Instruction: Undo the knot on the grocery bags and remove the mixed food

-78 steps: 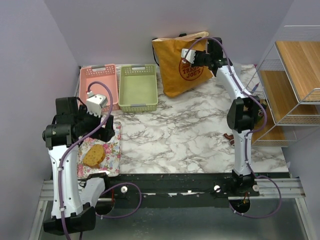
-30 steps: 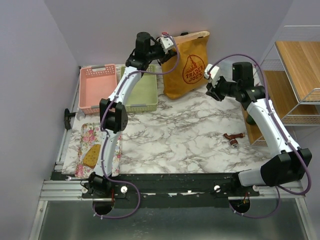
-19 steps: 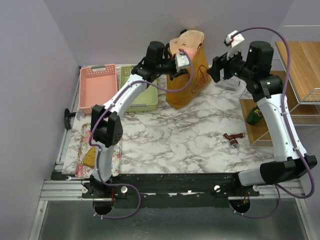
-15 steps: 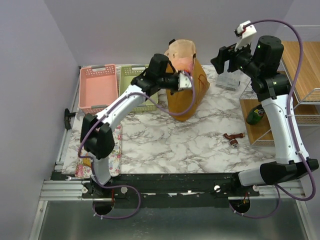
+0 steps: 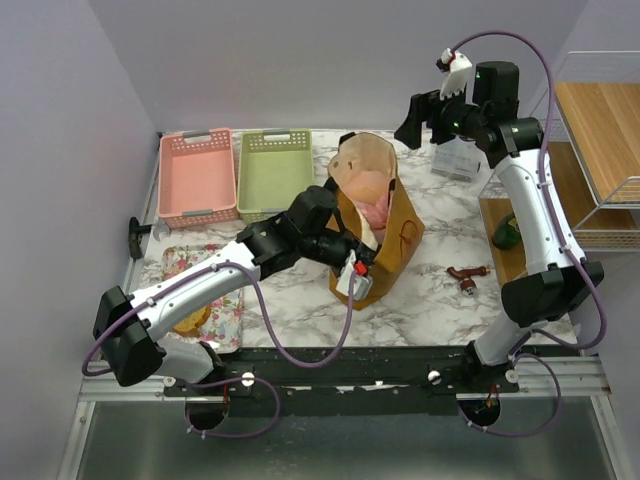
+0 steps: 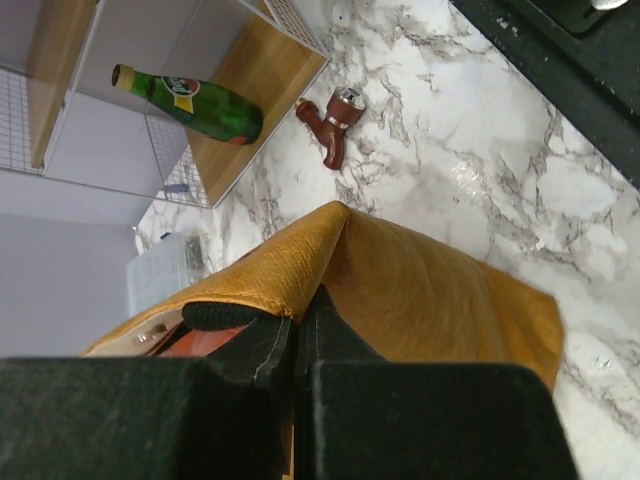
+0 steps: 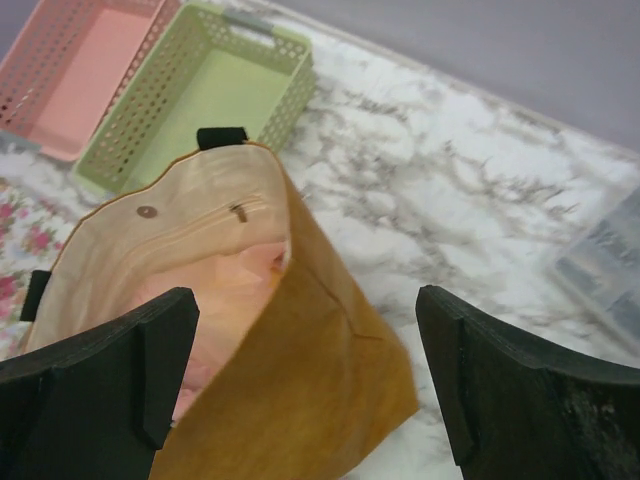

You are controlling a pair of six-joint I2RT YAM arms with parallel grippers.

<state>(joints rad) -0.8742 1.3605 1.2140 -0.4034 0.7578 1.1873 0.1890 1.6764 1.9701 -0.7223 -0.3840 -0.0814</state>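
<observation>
The mustard-yellow tote (image 5: 392,245) stands in the middle of the table with its mouth open upward. Inside it lies the crinkly pink bag (image 5: 368,208), also seen in the right wrist view as the pink bag (image 7: 205,300) under the tote's cream lining (image 7: 170,225). My left gripper (image 5: 352,256) is shut on the tote's near rim; in the left wrist view the left gripper (image 6: 297,330) pinches the yellow cloth (image 6: 420,290). My right gripper (image 5: 405,122) hangs high at the back right, open and holding nothing, with the tote below the right gripper (image 7: 310,380). The mixed food is hidden.
A pink basket (image 5: 197,175) and a green basket (image 5: 275,172) stand at the back left. A floral tray (image 5: 222,305) with bread lies front left. A clear box (image 5: 455,160) sits back right. A red-brown object (image 5: 466,278) lies near the shelf, which holds a green bottle (image 6: 190,100).
My left gripper shut on the tote's rim and dragged the tote from the back wall toward the middle. The right gripper opened and lifted away to the back right.
</observation>
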